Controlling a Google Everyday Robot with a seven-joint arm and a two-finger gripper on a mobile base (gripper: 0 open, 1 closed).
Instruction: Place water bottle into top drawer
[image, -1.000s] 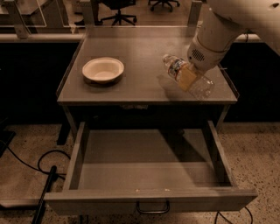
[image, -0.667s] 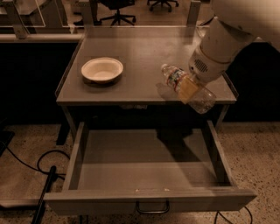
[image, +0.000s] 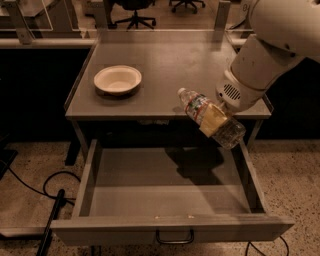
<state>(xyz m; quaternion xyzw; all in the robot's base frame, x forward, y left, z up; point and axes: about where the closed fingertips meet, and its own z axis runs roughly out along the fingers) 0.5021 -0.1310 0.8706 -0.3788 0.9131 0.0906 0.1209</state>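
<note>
The water bottle (image: 200, 108) is a clear crinkled bottle with a white cap and a coloured label band. It lies tilted in the air, cap up-left, over the table's front edge and the back right of the open top drawer (image: 170, 200). My gripper (image: 215, 121) is shut on the water bottle's middle, with a tan finger pad (image: 212, 122) across it. The white arm reaches in from the upper right. The drawer is pulled far out, its inside bare, its dark wire handle (image: 174, 237) at front centre.
A white shallow bowl (image: 118, 80) sits on the grey table top (image: 165, 60) at the left. Black cables (image: 50, 195) lie on the speckled floor at the left. Office chairs stand behind the table.
The arm has carried the water bottle forward and down, from above the table's right side to over the table's front edge and the drawer's back.
</note>
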